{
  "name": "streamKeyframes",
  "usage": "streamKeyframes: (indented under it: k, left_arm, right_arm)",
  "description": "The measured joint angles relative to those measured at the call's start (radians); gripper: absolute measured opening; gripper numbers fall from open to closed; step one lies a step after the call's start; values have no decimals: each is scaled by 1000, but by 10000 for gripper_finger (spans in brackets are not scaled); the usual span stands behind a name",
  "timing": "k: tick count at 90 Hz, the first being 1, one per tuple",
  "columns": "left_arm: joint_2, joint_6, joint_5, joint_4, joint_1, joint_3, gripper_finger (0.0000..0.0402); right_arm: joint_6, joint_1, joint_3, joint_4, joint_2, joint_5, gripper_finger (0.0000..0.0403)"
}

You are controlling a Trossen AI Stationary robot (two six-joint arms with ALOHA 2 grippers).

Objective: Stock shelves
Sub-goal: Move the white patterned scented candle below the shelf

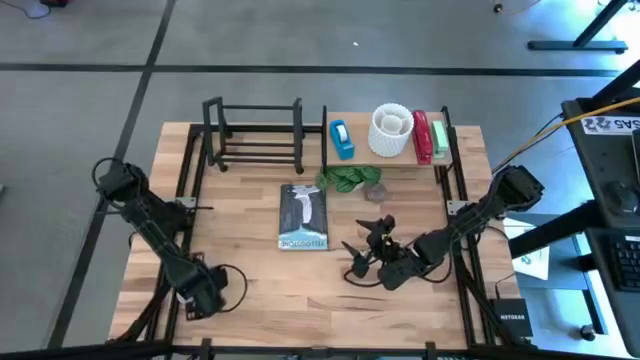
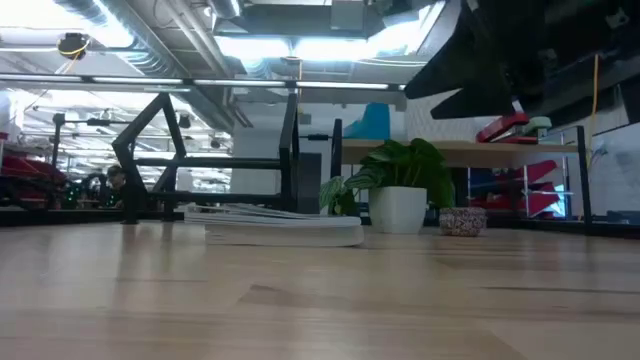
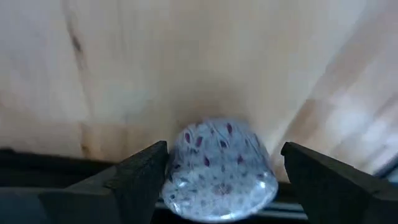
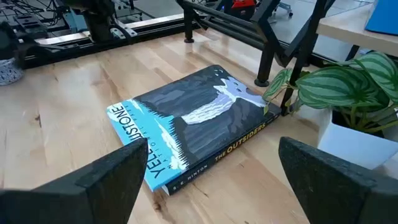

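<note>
right, i've got the right gripper (image 1: 375, 262) low over the table's near-right part, fingers spread wide w/ nothing between them, pointed at the stack of books (image 4: 193, 127) lying flat mid-table. top cover reads yellowstone, spine under it reads the outsiders. potted plant (image 4: 348, 93) in a white pot sits just beside the books' far corner, small speckled bowl (image 2: 462, 220) next to it. left gripper (image 1: 205, 290) is down at the near-left corner, fingers wide apart, w/ a speckled rounded object (image 3: 221, 168) sitting between them, the left one against its side; can't tell what it is. black wire rack (image 1: 255, 135) stands at the far edge w/ bare bars. wood shelf board (image 1: 385, 150) right of it carries a blue tape dispenser (image 1: 341, 139), white ribbed cup (image 1: 391, 131), red stapler (image 1: 422, 136) and a green thing beside it.
</note>
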Motion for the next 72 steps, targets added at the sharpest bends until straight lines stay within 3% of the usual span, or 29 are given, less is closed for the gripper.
streamKeyframes:
  k: [35,72]
  left_arm:
    - [53,-58,-16,14,-97,-16,302]
    - [53,47,-59,47,10,-7,275]
  right_arm:
    - [0,0,0,-1,0,0,344]
    - [-15,0,0,36,0,1,344]
